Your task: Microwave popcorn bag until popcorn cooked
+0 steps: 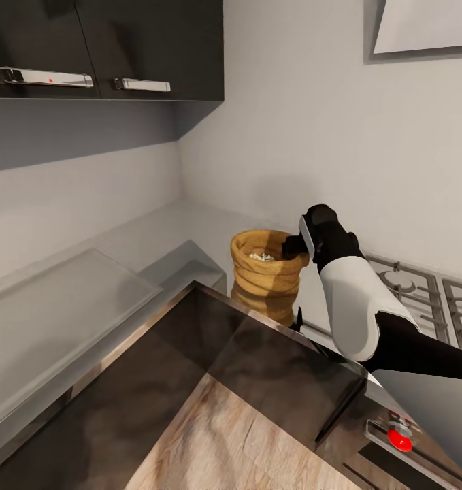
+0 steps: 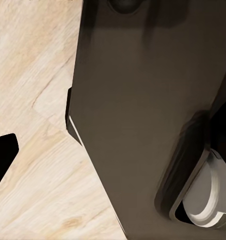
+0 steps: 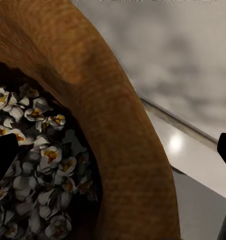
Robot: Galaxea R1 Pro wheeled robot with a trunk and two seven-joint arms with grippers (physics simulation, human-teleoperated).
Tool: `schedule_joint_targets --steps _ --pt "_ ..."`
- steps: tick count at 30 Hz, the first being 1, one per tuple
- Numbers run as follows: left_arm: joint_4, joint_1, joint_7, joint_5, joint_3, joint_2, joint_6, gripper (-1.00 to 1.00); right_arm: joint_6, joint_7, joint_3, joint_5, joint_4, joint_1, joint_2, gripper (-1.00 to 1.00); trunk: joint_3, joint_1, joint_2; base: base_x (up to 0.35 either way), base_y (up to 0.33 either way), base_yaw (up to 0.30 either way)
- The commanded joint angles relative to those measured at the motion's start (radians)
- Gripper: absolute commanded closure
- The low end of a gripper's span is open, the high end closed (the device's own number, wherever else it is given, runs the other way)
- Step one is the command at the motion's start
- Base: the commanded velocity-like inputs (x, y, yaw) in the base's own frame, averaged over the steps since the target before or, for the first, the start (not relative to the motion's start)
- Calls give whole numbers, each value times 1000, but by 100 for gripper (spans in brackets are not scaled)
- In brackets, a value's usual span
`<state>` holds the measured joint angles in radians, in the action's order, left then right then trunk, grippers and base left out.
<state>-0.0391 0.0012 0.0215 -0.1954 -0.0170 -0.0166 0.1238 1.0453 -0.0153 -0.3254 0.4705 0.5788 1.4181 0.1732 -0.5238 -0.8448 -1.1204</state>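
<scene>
- Head view puts the popcorn bag (image 1: 268,272) on the countertop (image 1: 74,320), in the corner just beside the gas hob (image 1: 421,289) and near the grey back wall (image 1: 326,116).
- The right gripper (image 1: 297,246) hangs at the rim of the popcorn bag on the hob side. In the right wrist view its two dark fingertips (image 3: 4,159) stand far apart, one over the popcorn (image 3: 38,180) inside and one outside the rolled rim (image 3: 118,145), so the jaws are spread with the rim between them and not yet clenched.
- The left gripper (image 2: 0,160) shows as one dark tip over the pale wood floor (image 2: 38,75) and a dark cabinet front (image 2: 143,110); I cannot tell whether it is released or closed.
- Handling, as I judge it: the sack looks soft and light, its cloth likely to fold under pressure. The thick rolled rim seems the firmest place to pinch; a grip on the wrinkled side could slip or collapse. Tilting it risks spilling the loose popcorn.
- Looks: a squat golden-brown burlap-like sack, upright, wrinkled sides, open mouth, holding small whitish bits with yellow-orange centres.
</scene>
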Motion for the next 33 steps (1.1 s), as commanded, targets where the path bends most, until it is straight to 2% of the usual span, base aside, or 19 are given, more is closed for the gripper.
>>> schedule_joint_targets --steps 1,3,4,26,33 --pt "-1 0 2 -4 -1 0 2 -100 2 -2 -6 1 2 1 1 -100 -1 0 -1 0 0 0" --pt "-1 0 2 -4 -1 -1 2 -100 2 -2 -6 2 2 1 1 -100 -1 0 -1 0 0 0" --pt "-1 0 2 -4 -1 -1 2 -100 2 -2 -5 2 1 1 1 100 -1 0 -1 0 0 0" --pt "-1 0 3 -4 -1 -1 2 -100 2 1 -9 -1 -3 1 1 100 -1 0 -1 0 0 0" --pt "-1 0 3 -4 -1 -1 2 -100 2 3 -9 -1 46 4 1 100 -1 0 -1 0 0 0"
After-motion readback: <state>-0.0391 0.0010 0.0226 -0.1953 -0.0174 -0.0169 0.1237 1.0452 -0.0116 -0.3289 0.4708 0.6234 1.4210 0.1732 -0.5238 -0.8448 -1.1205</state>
